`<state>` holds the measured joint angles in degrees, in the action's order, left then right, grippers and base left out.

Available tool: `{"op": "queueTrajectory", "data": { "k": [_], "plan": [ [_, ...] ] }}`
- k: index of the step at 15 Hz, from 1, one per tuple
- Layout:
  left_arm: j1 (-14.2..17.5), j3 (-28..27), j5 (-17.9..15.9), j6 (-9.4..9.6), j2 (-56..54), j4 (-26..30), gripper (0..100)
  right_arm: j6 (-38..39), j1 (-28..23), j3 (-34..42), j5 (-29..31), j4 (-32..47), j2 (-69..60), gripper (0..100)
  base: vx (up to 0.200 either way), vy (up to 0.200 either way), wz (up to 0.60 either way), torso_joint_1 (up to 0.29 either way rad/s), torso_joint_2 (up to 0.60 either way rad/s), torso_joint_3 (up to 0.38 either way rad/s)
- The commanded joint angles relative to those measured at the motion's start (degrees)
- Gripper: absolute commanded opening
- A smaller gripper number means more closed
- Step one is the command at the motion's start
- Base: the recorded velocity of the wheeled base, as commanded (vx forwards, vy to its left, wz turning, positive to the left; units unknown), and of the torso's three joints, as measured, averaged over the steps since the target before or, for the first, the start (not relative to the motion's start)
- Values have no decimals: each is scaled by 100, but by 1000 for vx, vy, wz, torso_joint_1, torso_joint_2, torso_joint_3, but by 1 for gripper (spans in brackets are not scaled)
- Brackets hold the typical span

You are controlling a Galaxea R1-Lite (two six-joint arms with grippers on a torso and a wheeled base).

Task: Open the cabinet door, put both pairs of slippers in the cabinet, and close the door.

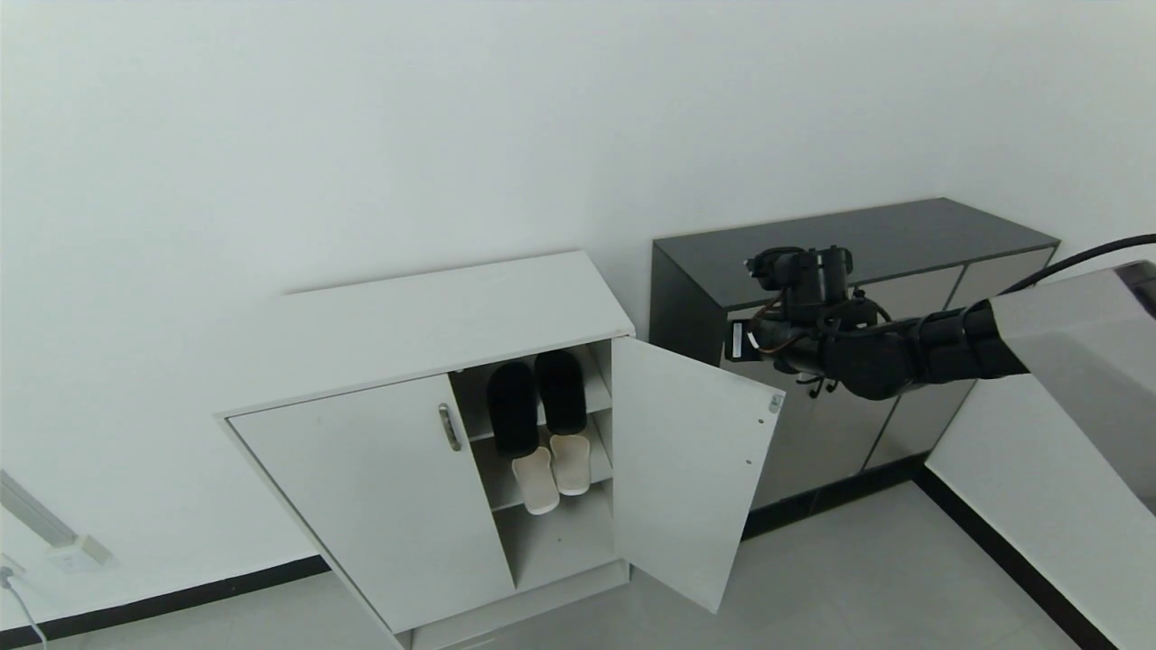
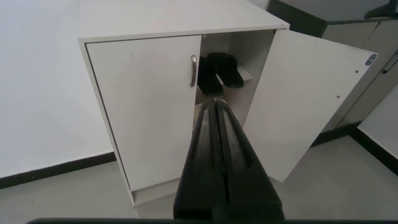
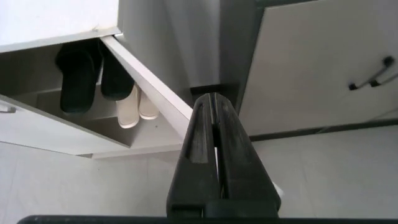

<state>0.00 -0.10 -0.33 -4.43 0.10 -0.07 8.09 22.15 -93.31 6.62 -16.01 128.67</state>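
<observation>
A white cabinet (image 1: 433, 316) stands against the wall with its left door (image 1: 379, 487) closed and its right door (image 1: 686, 451) swung wide open. Inside, a black pair of slippers (image 1: 537, 397) lies on the upper shelf and a pale pair (image 1: 551, 465) on the shelf below. My right gripper (image 1: 733, 343) is shut and empty, just behind the open door's outer top corner; in the right wrist view its tips (image 3: 214, 99) sit beside the door's edge (image 3: 149, 78). My left gripper (image 2: 213, 102) is shut with nothing in it, in front of the cabinet and level with the gap beside the door handle (image 2: 193, 70).
A dark grey sideboard (image 1: 858, 239) stands right of the cabinet, close behind the open door and my right arm. Bare tiled floor (image 1: 858, 578) lies in front. A wall socket with a cable (image 1: 77, 552) sits low at the far left.
</observation>
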Motion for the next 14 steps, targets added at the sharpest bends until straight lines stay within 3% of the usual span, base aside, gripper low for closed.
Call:
{"op": "queueTrajectory", "data": {
  "k": [1,14],
  "plan": [
    [0,1,-2,-15,-1,-1,0,-10,-44,-223,6,36,396,0,0,0,0,0,0,0],
    [0,1,-2,-15,-1,-1,0,-1,-79,-355,32,133,730,0,0,0,0,0,0,0]
  ]
}}
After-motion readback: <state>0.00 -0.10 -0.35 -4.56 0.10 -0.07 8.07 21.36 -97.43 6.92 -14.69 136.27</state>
